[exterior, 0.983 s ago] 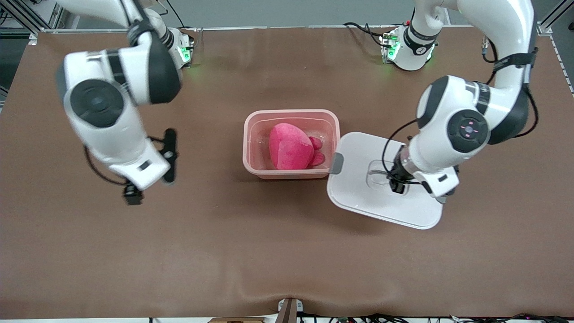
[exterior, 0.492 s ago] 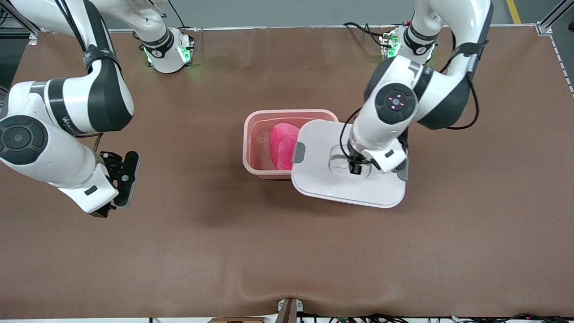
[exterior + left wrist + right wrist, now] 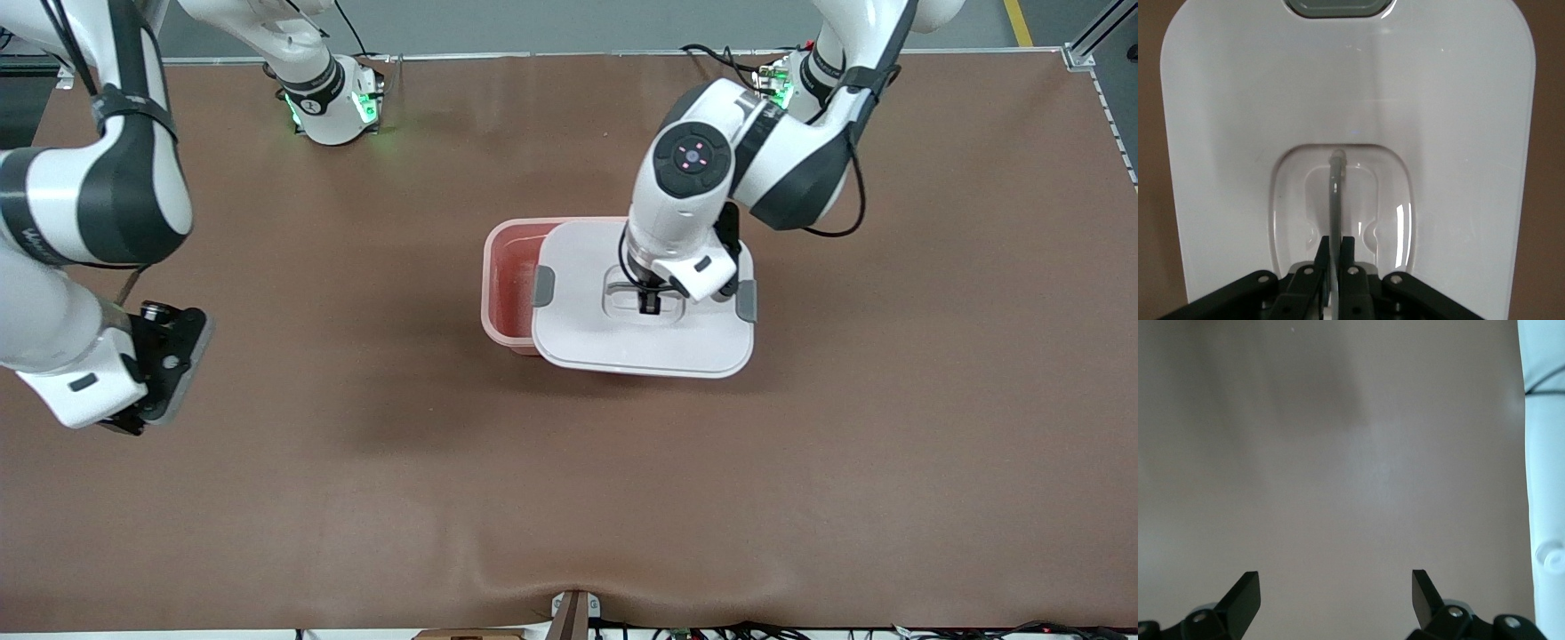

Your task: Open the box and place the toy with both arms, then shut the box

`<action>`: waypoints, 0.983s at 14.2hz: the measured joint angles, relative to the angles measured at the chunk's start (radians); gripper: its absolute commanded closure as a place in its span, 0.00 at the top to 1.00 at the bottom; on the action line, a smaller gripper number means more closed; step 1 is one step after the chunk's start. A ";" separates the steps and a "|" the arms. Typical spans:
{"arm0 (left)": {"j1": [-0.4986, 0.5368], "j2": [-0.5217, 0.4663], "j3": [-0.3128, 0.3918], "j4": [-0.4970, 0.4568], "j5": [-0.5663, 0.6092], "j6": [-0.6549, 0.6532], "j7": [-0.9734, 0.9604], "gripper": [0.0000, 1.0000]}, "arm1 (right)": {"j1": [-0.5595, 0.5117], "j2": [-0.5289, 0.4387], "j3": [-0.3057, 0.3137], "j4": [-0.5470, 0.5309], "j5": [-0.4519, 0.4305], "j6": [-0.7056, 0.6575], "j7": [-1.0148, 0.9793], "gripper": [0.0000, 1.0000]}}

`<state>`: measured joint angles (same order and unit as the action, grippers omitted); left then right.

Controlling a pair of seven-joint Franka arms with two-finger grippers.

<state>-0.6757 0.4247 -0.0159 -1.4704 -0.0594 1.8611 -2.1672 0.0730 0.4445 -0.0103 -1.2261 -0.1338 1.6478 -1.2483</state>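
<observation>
Overhead, smooth white rounded lid (image 3: 640, 333) partly covers translucent pink box (image 3: 503, 276).

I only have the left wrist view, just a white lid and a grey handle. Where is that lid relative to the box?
Observer: The lid hangs over the pink box, offset toward the left arm's end, so a strip of the box shows uncovered.
Operator: Is the toy visible?
Observer: No, the lid covers that part.
Operator: Where's the other arm?
Observer: The right gripper waits open over bare table at the right arm's end.
Operator: Left grip?
Observer: The left gripper is shut on the lid's handle.
</observation>
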 measured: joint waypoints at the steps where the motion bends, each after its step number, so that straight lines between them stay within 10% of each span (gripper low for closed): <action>1: -0.014 0.002 0.000 0.000 0.000 0.006 -0.021 0.00 | -0.023 -0.010 0.000 -0.017 0.001 0.000 0.000 1.00; 9: -0.087 0.027 0.000 -0.004 0.000 0.046 -0.146 0.00 | -0.086 -0.250 0.000 -0.470 0.007 0.248 0.131 1.00; 14: -0.112 0.045 0.000 -0.011 0.000 0.094 -0.201 0.00 | -0.115 -0.303 0.001 -0.540 0.025 0.205 0.482 1.00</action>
<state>-0.7880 0.4699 -0.0160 -1.4818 -0.0593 1.9546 -2.3686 -0.0420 0.1414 -0.0095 -1.7659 -0.1090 1.8531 -0.7661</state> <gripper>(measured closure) 0.930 0.000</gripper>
